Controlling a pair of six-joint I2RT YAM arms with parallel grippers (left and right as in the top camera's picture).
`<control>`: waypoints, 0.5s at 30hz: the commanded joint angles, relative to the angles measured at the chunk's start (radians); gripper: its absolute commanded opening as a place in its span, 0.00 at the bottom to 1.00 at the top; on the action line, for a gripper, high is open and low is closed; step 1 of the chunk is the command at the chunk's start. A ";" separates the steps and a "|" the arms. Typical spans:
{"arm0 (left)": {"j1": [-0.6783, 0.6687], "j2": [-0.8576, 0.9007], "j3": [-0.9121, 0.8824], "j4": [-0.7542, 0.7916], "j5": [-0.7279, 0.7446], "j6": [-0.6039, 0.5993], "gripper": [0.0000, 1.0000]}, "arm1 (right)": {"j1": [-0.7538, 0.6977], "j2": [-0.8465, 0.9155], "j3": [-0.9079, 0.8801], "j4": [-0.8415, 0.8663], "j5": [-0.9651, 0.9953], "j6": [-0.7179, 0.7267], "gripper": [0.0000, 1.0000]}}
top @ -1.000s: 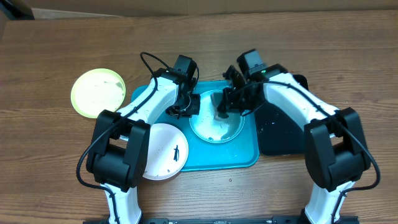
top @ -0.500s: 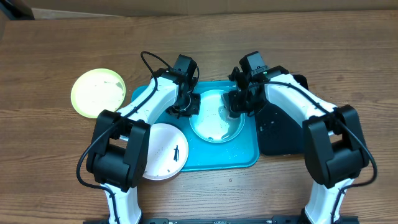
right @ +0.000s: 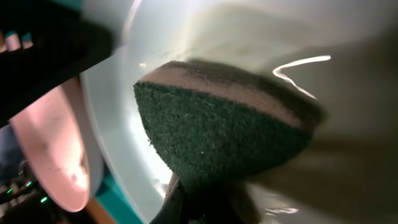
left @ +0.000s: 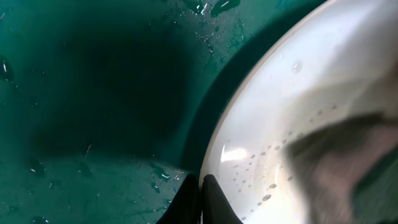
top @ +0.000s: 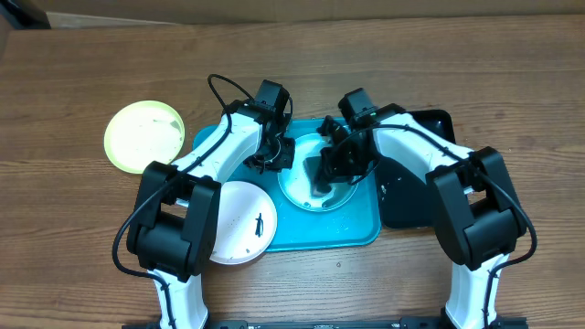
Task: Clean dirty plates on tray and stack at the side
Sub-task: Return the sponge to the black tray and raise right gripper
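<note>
The light blue plate [top: 306, 190] lies on the turquoise tray [top: 356, 228]. My left gripper [top: 279, 155] is shut on the plate's left rim [left: 249, 124], fingertips [left: 200, 202] pinching it. My right gripper [top: 324, 169] is shut on a dark green sponge [right: 217, 137] pressed on the inside of the light blue plate [right: 124, 112]. The white plate [top: 239, 222] sits at the tray's front left corner, with dark smudges. The yellow-green plate [top: 143, 135] lies on the table to the left.
A glossy black tray [top: 416, 196] lies to the right of the turquoise tray, partly under my right arm. The table is brown wood [top: 91, 238].
My right gripper has moved the sponge left and towards the front across the light blue plate. The left gripper has stayed on the rim.
</note>
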 commanded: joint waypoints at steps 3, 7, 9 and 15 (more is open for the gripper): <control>-0.002 0.019 -0.003 0.005 0.011 0.016 0.04 | -0.044 0.012 0.114 -0.093 -0.093 -0.010 0.04; -0.002 0.019 -0.003 0.006 0.011 0.016 0.04 | -0.131 0.012 0.290 -0.277 -0.089 -0.061 0.04; -0.002 0.019 -0.003 0.009 0.011 0.015 0.04 | -0.199 0.012 0.387 -0.417 -0.015 -0.093 0.04; -0.002 0.019 -0.003 0.019 0.011 0.007 0.04 | -0.304 0.011 0.415 -0.573 0.282 -0.091 0.04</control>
